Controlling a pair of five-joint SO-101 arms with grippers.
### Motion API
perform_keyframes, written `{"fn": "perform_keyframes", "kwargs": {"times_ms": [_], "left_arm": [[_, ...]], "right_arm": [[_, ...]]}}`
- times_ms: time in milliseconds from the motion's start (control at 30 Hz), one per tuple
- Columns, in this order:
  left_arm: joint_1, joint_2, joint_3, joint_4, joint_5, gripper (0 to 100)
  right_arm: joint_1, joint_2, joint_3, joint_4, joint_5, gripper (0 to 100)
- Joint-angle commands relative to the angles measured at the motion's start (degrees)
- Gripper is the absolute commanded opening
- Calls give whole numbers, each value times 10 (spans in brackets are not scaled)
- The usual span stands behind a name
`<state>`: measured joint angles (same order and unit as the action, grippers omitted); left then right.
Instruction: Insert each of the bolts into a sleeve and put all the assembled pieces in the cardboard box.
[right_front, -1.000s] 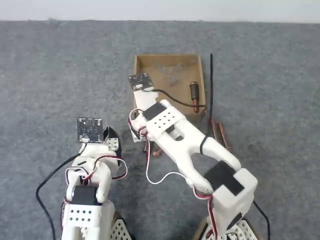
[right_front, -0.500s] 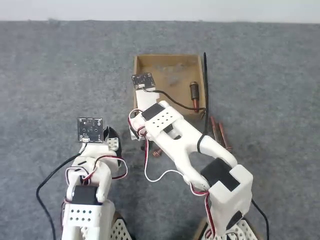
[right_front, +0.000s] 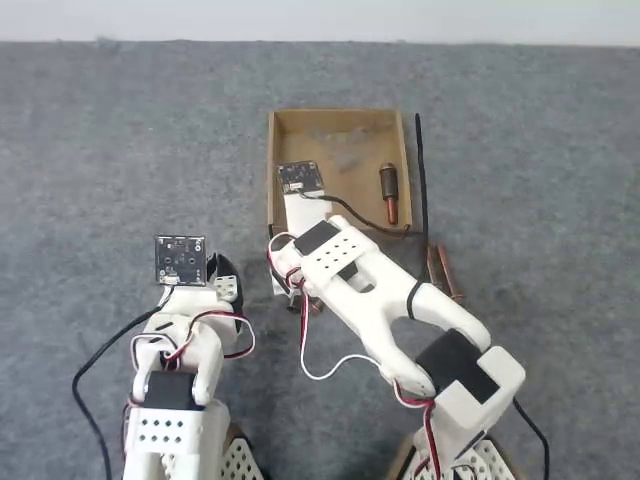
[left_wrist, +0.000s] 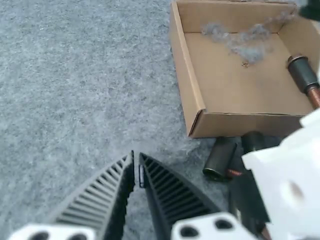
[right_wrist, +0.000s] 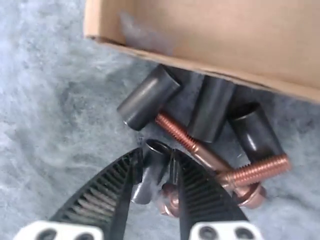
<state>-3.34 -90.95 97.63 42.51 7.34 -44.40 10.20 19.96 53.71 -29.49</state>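
One assembled piece (right_front: 389, 188) lay in the box (right_front: 272, 160), so most of the job was judged undone. The right gripper (right_wrist: 156, 154) pinched a dark sleeve (right_wrist: 149, 175) near its open end. It was just outside the box's near wall, in a touching heap of three other sleeves and copper bolts (right_wrist: 252, 171). No heap sleeve seemed threaded on a bolt. The grip looked meant to lift the sleeve clear for mating. The left gripper (left_wrist: 136, 156) sat apart from the heap over bare carpet (left_wrist: 75, 75), fingers pressed nearly together and empty, likely waiting to take a bolt.
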Motion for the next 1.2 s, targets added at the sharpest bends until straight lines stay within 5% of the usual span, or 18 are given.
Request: {"fn": "perform_keyframes", "kwargs": {"times_ms": [0, 567, 733, 1167], "left_arm": [[4, 10, -7, -13, -5, 11], [4, 10, -7, -14, -5, 12], [4, 10, -7, -14, -5, 12], [4, 10, -7, -12, -5, 12]], "right_arm": [[-7, -29, -4, -8, -23, 86], [-29, 36, -30, -17, -21, 137], [-28, 61, -37, -44, 8, 1], [-22, -2, -71, 90, 79, 7]]}}
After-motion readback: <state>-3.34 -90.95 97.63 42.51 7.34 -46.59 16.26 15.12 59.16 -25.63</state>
